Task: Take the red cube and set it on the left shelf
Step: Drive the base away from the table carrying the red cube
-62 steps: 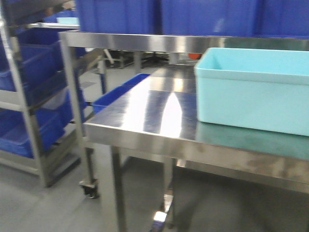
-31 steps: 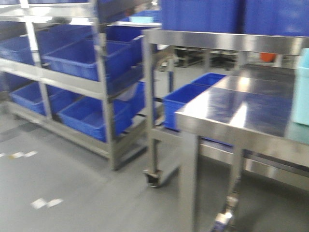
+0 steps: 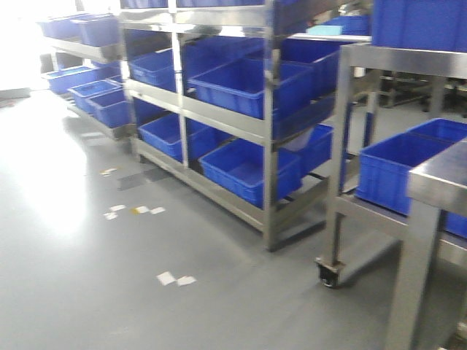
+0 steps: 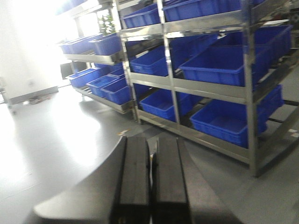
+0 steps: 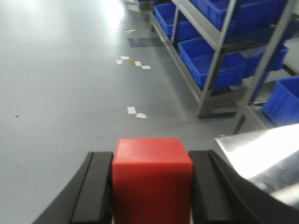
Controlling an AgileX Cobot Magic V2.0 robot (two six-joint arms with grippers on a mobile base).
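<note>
Left gripper: fingers pressed together, nothing held. Right gripper: clamped on the red cube, pads on opposite flat faces. Cube judged rigid, light, smooth-sided; a square mid-face hold suits it.

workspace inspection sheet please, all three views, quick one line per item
surface: grey floor; corner of a steel table at the right edge, the part in view bare
job's things: red cube gripped; shelf rack ahead, holding blue bins
clutter: paper scraps on the floor
grippers: right end effector shut on the red cube; left end effector shut, empty
cables: nothing seen
surroundings: second rack of bins further back; a caster wheel under a table leg
</note>
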